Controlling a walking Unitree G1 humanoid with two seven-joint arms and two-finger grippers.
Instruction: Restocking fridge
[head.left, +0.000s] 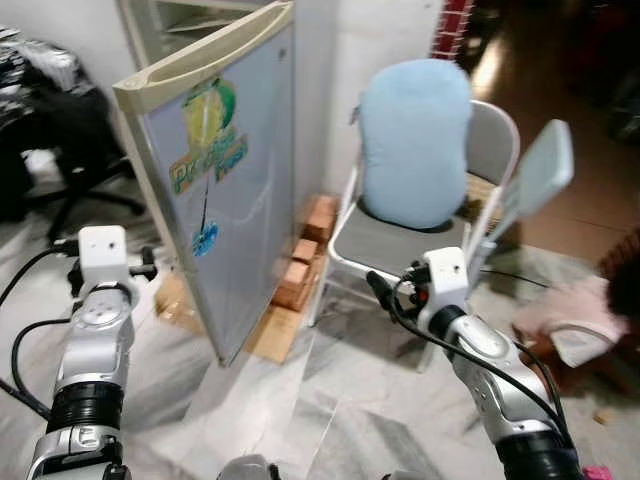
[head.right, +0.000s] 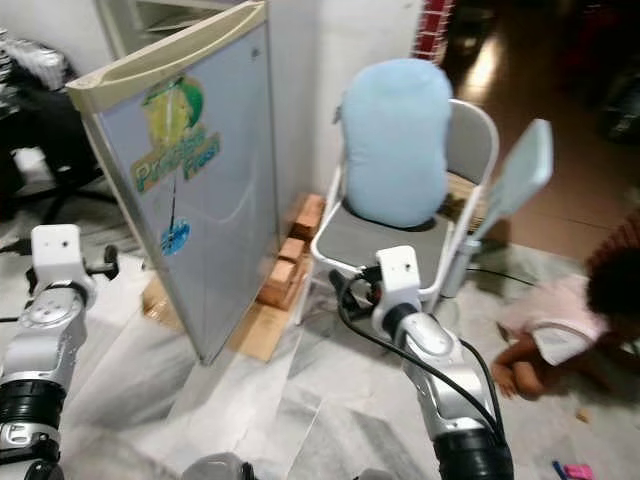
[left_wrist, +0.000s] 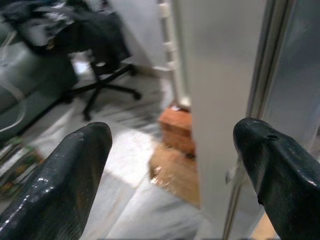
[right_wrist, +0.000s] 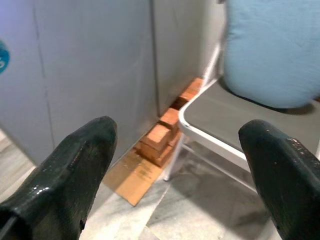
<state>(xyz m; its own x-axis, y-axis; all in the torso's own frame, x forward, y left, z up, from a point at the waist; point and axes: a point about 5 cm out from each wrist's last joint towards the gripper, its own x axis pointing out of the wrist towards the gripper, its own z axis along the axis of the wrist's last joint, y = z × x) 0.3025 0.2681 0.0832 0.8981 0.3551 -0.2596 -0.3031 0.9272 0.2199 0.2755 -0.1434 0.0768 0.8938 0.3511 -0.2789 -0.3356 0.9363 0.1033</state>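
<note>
Left eye view: pale grey fridge door (head.left: 235, 190) ajar — fruit sticker (head.left: 208, 140) on front.

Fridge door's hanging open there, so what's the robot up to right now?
The robot faces the open fridge door, both arms raised and holding nothing. The left gripper is open beside the door's edge; the right gripper is open, aimed between the fridge and a folding chair carrying a blue cushion. A person crouches on the floor to the right.

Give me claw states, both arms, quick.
Left claw: open, empty, beside the open grey fridge door.
Right claw: open, empty, facing the white metal folding chair.
</note>
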